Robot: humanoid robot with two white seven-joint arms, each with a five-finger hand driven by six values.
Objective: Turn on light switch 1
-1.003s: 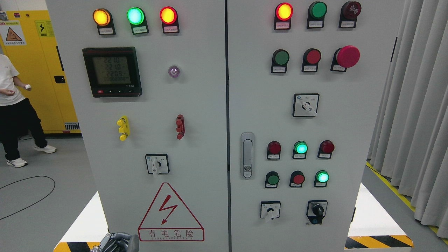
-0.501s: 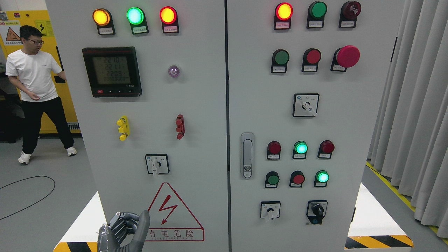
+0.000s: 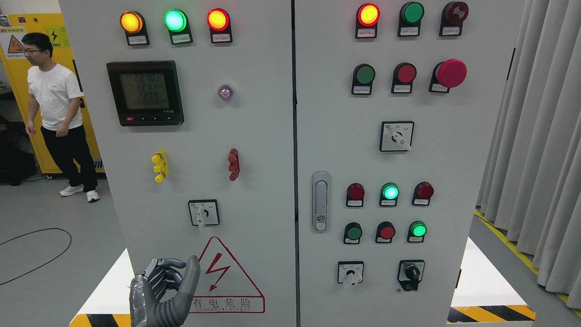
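Our left hand (image 3: 165, 290) sits at seven o'clock on the cabinet's left door (image 3: 263, 136), fingers curled on nothing, thumb up. The rotary switch (image 3: 204, 212) we judge to be light switch 1 waits just above, at one o'clock from the hand, knob pointing down. We should rise, open the fingers, pinch the knob squarely, then twist.

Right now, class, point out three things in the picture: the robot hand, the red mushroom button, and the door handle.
Left robot hand (image 3: 164, 290), head view, on the curled fingers.
Red mushroom button (image 3: 450, 72), head view, on its round cap.
Door handle (image 3: 321, 201), head view, on the middle of its metal grip.
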